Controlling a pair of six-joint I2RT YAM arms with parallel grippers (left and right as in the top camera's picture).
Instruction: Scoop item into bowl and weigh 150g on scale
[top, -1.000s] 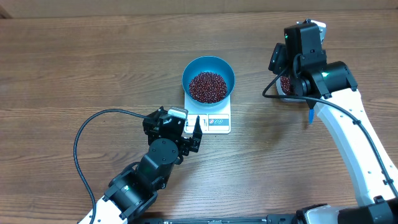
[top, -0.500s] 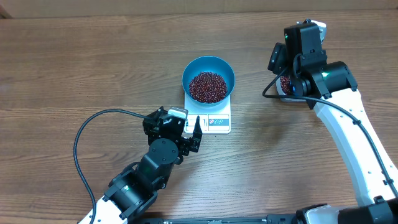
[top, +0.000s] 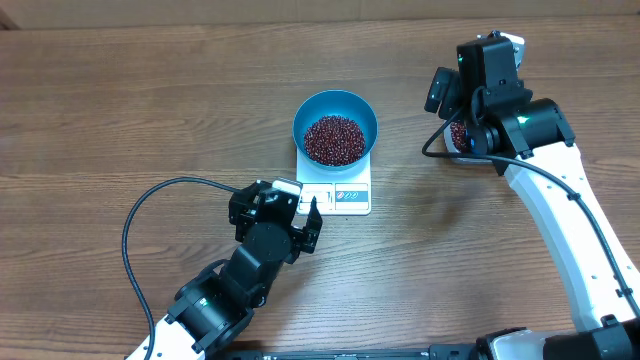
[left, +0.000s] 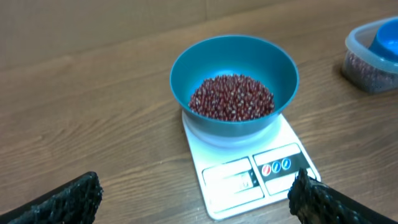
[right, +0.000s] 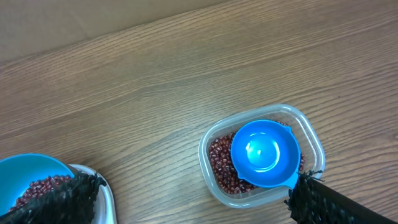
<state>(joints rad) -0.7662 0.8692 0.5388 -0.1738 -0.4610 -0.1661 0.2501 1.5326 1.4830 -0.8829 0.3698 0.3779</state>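
Observation:
The bright blue bowl (top: 335, 108) stands on the white scale (top: 345, 195) and holds a mound of dark red-brown beans (top: 334, 139). In the left wrist view the bowl (left: 186, 68) and the scale (left: 230, 186) lie just ahead. My left gripper (top: 305, 214) (left: 193, 200) is open at the scale's front left corner, holding nothing. My right gripper (top: 455, 115) (right: 189, 199) is open above the clear tub (right: 208, 149). A small blue scoop (right: 264, 152) lies in that tub on the beans (right: 221, 165), its handle end next to my right finger (right: 314, 202).
The tub (left: 364, 65) with the scoop (left: 387, 38) stands right of the scale on the wooden table (top: 150, 100). A black cable (top: 135, 215) loops left of my left arm. The scale's display and buttons (left: 277, 168) face my left gripper.
My right gripper has opened wider, and the scoop's blue handle no longer sticks out below the right arm. My left gripper has drawn back slightly from the scale.

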